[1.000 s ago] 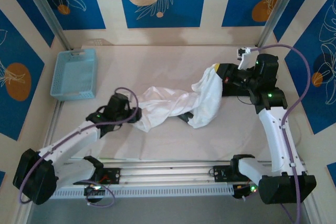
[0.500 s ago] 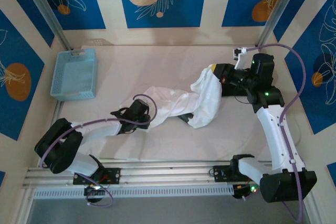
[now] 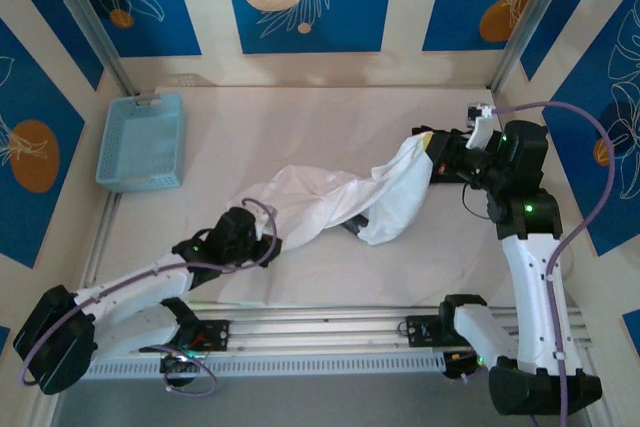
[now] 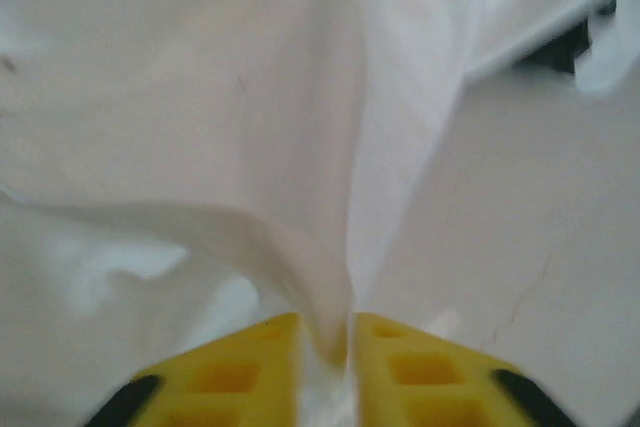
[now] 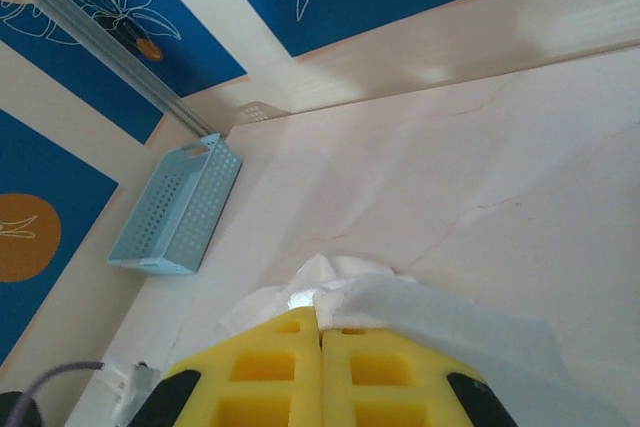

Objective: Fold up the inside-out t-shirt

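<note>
- The t-shirt (image 3: 330, 202) lies bunched and twisted like a rope across the middle of the counter (image 3: 300, 127), with its right end raised off the surface.
- The left gripper (image 4: 350, 342) is opening around a narrow ridge of cloth at the shirt's near-left end.
- The right gripper (image 3: 430, 152) is pressed together on the raised far-right end, and cloth drapes down from it.
- The left gripper is letting go of a thin fold of soft cotton. A firm pull apart could slide it free and let that end drop in a heap.
- The cloth is twisted between the two grippers, so stretching it now may tighten the twist instead of opening it flat.
- A dark thing (image 3: 352, 223), too hidden to identify, pokes out under the middle. Dragging the shirt might carry it along.
- Broad bare counter lies beyond the shirt and leftward up to the basket (image 3: 140, 142).
- The right arm is close to the right wall, and the counter's near edge is near the left gripper.
</note>
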Controlling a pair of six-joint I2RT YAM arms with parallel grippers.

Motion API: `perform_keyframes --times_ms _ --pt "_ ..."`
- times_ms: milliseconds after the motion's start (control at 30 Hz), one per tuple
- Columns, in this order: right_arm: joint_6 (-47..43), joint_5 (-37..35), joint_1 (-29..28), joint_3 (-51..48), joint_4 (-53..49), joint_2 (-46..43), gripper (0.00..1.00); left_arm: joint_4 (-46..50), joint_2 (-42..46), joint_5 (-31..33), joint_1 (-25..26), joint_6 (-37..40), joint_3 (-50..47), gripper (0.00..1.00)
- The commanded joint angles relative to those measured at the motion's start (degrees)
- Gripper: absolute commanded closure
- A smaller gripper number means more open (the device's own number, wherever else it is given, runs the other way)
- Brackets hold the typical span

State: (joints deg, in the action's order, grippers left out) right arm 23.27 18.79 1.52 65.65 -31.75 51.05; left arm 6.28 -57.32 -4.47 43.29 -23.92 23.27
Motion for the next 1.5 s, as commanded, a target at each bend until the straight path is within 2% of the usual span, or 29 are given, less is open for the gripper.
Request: perform_keyframes --times_ms 0,67,133,233,333,467,700,967,1100,1267,1467 --pt "-1.6 0.5 0.2 -1.3 -2.8 0.1 1.0 1.1 2.2 -3.7 0.3 -2.6 -1.0 0.59" --pt "-1.7 0.6 0.2 -1.7 -2.8 0.5 1.0 2.7 3.8 -1.2 -0.9 -2.7 0.9 0.52" --pt "-1.8 1.1 0.2 -1.5 -2.6 1.1 1.0 3.8 4.4 -0.1 -4.3 -4.9 3.1 0.44" --pt "-1.7 1.8 0.2 -1.2 -2.0 1.8 1.0 2.3 1.2 -7.0 -13.1 -10.2 5.4 0.42" --pt "-1.5 2.1 0.2 -1.5 -1.3 2.0 1.0 1.1 -4.5 -10.5 -17.4 -12.3 7.6 0.41" --pt "-1.4 2.1 0.2 -1.8 -1.0 2.1 1.0 -0.3 -10.3 -10.5 -17.5 -11.2 10.3 0.39" --pt "-1.3 2.7 0.2 -2.1 -0.7 2.0 1.0 3.2 -17.1 -2.7 -17.6 -7.6 14.0 0.38" --pt "-1.2 2.8 0.2 -2.0 -0.7 1.9 1.0 -1.0 -24.0 -5.4 -17.6 -6.9 14.9 0.4" --pt "-0.9 3.1 0.3 -2.0 -0.7 1.8 1.0 -4.8 -26.9 -8.0 -17.6 -6.7 15.5 0.48" --pt "-1.0 2.9 0.3 -2.0 -0.9 1.7 1.0 -9.6 -28.3 -10.2 -17.6 -6.6 15.3 0.64" --pt "-0.8 2.4 0.4 -1.9 -0.2 1.7 1.0 -8.7 -26.1 -9.6 -18.5 -5.0 17.1 0.99"
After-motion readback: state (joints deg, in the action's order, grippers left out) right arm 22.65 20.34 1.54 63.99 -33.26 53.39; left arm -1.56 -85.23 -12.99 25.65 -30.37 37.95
